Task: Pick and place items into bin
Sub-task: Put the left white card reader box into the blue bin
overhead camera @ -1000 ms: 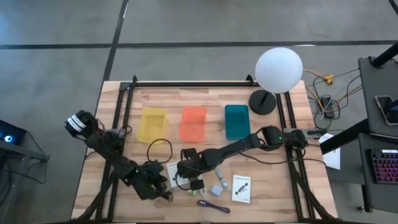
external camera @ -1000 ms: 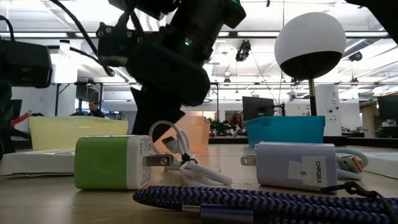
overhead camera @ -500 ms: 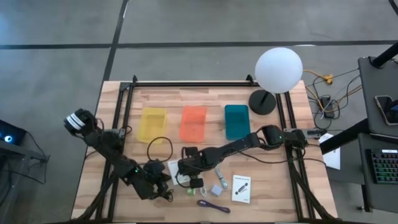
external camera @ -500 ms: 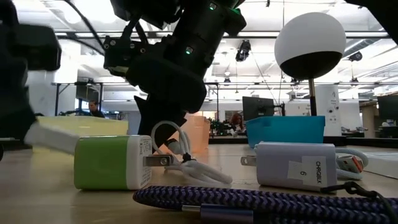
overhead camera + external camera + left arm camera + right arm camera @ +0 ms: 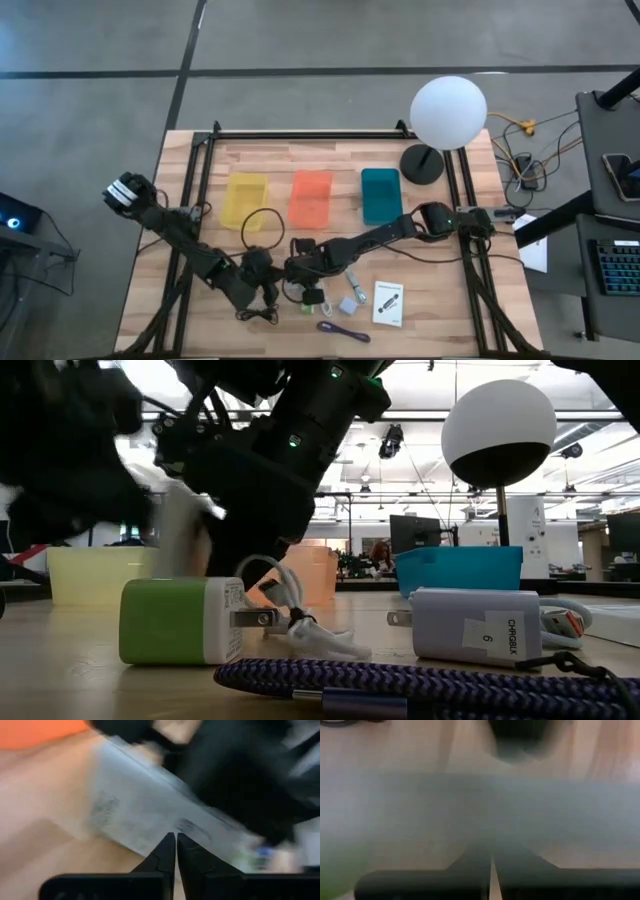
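Left wrist view: left tool, fingers pressed together, touches the white card near the bench's front edge.

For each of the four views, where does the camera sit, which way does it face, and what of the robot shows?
High view: overhead, straight down; both arms, yellow bin, orange bin, teal bin, globe lamp.
Low view: table height, level across; green charger, lavender charger, purple cord; dark arm above.
Left wrist view: left gripper shut on white card.
Right wrist view: right gripper shut, close over the wood.
Shared: lamp and bins in high and low views.
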Robot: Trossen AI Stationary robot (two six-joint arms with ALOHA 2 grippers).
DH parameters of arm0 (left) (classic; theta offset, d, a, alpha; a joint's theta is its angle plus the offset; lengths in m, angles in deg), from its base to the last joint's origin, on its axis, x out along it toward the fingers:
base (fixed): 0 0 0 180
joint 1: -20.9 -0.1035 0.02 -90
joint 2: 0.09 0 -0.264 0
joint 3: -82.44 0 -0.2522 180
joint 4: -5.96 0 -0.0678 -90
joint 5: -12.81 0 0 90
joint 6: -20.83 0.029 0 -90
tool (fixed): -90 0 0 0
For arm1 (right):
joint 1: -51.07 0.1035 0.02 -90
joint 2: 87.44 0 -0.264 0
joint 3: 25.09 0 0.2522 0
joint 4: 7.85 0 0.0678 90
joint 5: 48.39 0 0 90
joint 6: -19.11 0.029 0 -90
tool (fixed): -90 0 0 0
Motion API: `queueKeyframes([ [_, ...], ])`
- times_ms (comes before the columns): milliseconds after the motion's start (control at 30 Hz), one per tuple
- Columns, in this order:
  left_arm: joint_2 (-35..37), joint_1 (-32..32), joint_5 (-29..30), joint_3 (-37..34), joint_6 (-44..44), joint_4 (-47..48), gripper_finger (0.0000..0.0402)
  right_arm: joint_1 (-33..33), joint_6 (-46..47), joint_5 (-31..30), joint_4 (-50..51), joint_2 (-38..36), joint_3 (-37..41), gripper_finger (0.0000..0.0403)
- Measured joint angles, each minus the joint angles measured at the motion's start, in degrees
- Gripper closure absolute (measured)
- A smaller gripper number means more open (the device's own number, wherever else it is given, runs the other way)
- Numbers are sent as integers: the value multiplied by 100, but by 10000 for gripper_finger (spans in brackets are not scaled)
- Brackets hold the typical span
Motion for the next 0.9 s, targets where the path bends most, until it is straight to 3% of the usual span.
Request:
queueKeyframes([
  [167,-68,-170,-517,10,14,-102,400,14,207,26,33,0,2,394],
  [600,-83,-163,-701,6,11,94,400,36,361,-194,190,-182,-3,390],
  [900,-79,-156,-725,-7,8,238,400,-65,256,-256,263,-271,-168,309],
])
